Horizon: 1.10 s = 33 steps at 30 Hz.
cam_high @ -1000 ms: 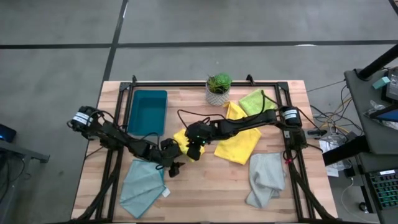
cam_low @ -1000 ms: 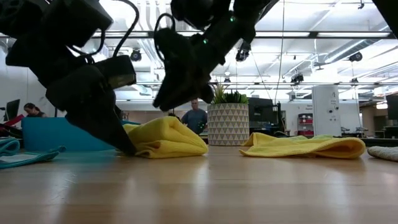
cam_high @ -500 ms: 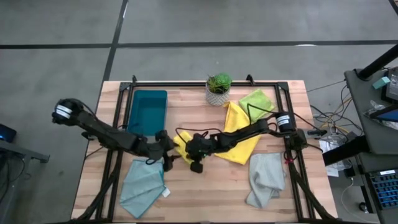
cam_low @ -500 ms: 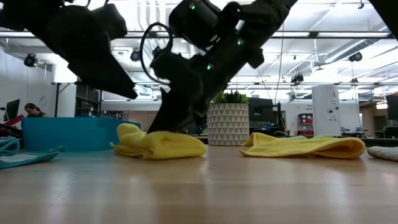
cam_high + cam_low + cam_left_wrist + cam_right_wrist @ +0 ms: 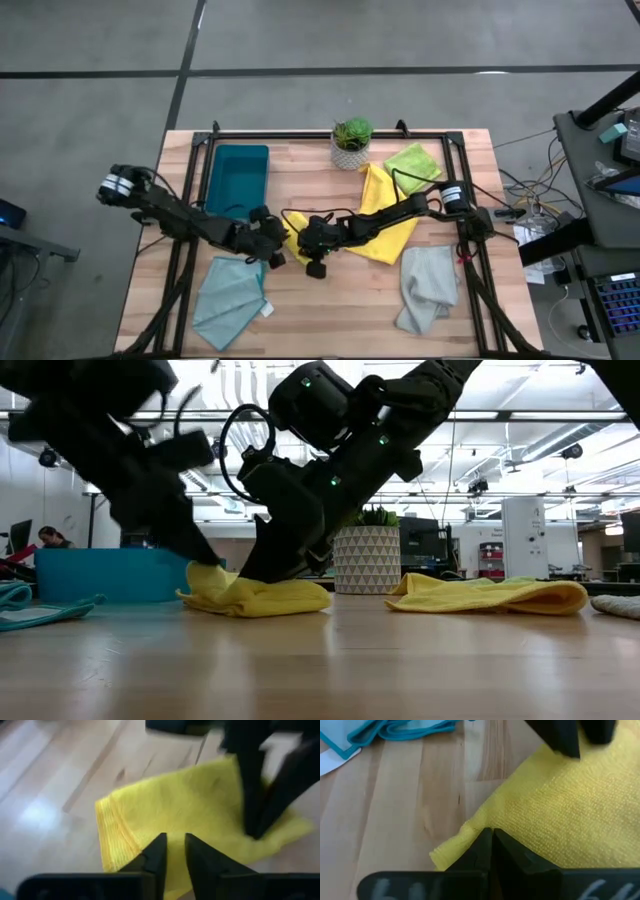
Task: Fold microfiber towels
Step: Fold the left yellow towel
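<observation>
A small crumpled yellow towel (image 5: 290, 228) lies on the table's middle, and both grippers are down on it. My left gripper (image 5: 175, 847) reaches in from the left and is shut on the towel's left end (image 5: 205, 572). My right gripper (image 5: 491, 834) comes from the right and is shut on the towel near an edge. A second yellow towel (image 5: 385, 215), a lime green one (image 5: 412, 160), a pale grey one (image 5: 425, 285) and a light teal one (image 5: 230, 295) lie flat, untouched. My left gripper pinches the yellow towel between its two fingers, a strip of cloth (image 5: 175, 827) showing in the narrow gap. The fingers slant down from the table's left. The held end (image 5: 205, 572) stands slightly raised while the remainder lies on the table. My right gripper has its shut fingertips on the yellow towel beside a bunched edge (image 5: 472, 827), slanting down from the table's right. The fingers themselves hide the pinch. The towel lies on the table under them.
A dark teal tray (image 5: 235, 180) stands at the far left. A potted plant (image 5: 350, 140) stands at the far middle. Bare wood lies along the near edge between the teal and grey towels.
My left gripper rose from the table beside the towel's left end, then came down onto that end. My right gripper sank from above onto the towel's middle. The towel has flattened, with its left end now sticking up.
</observation>
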Tool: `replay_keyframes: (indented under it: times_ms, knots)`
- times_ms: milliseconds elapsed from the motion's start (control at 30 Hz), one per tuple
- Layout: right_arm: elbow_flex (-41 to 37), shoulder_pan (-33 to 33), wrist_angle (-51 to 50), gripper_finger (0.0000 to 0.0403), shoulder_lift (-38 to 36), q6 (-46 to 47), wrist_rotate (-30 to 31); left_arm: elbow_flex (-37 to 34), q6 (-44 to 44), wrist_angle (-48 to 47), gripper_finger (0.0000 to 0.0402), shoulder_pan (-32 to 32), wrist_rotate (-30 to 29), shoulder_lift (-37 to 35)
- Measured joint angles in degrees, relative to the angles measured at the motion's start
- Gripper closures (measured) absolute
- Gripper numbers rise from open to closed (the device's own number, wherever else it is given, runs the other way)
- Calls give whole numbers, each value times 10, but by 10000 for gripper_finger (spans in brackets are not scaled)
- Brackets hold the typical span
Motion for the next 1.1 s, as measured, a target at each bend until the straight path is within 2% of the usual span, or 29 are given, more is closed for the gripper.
replay_keyframes:
  times_ms: [133,467,1000,1100]
  knots:
    - [-4,2,-6,390,0,-12,-32,1,-11,-5,396,1,6,30]
    - [-4,3,-52,390,-5,-31,-44,3,-27,-29,396,1,62,33]
    - [-7,3,-80,389,-38,-45,-48,8,-25,-72,396,0,71,-65]
    - [-7,3,-81,378,-42,-39,-48,8,-25,-70,396,0,71,-79]
